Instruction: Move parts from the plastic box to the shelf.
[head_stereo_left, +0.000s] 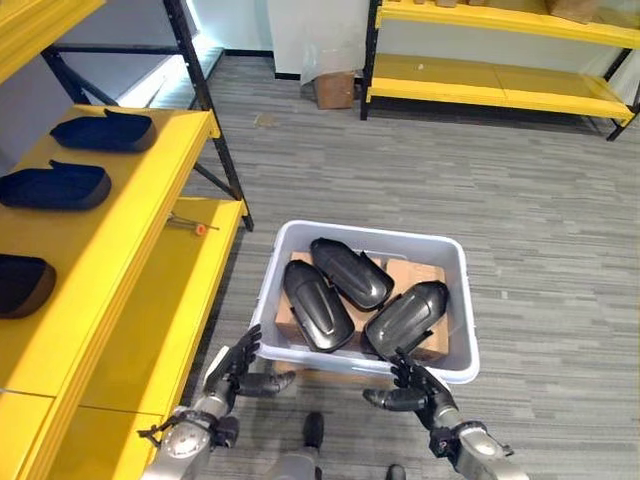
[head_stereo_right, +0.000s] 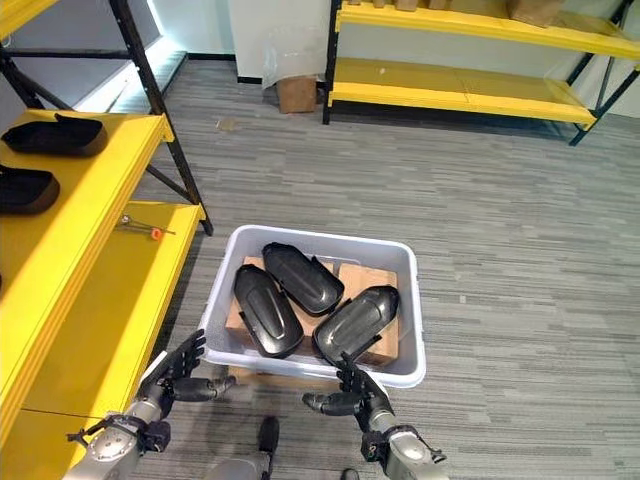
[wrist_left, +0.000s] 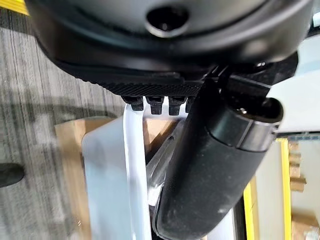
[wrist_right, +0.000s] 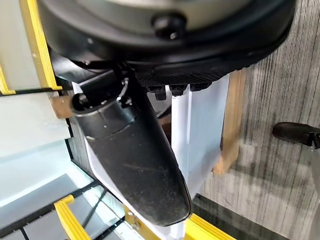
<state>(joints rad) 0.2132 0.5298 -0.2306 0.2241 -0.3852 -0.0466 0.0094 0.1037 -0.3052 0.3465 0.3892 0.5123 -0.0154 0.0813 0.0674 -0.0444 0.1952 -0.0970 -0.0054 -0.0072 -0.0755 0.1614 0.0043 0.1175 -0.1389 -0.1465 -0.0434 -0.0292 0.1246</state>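
Both hands empty, fingers loosely spread: left hand (head_stereo_left: 238, 368), right hand (head_stereo_left: 412, 392) flank plastic box (head_stereo_left: 300, 236) near rim, poised short of three dark parts (head_stereo_left: 317, 305); shelf (head_stereo_left: 120, 215) leftward.

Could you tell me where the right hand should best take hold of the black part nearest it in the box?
Probably from above, across the narrow width of the nearest black part. It lies tilted along the box's right side, long and rounded, and the right hand waits open outside the near wall.
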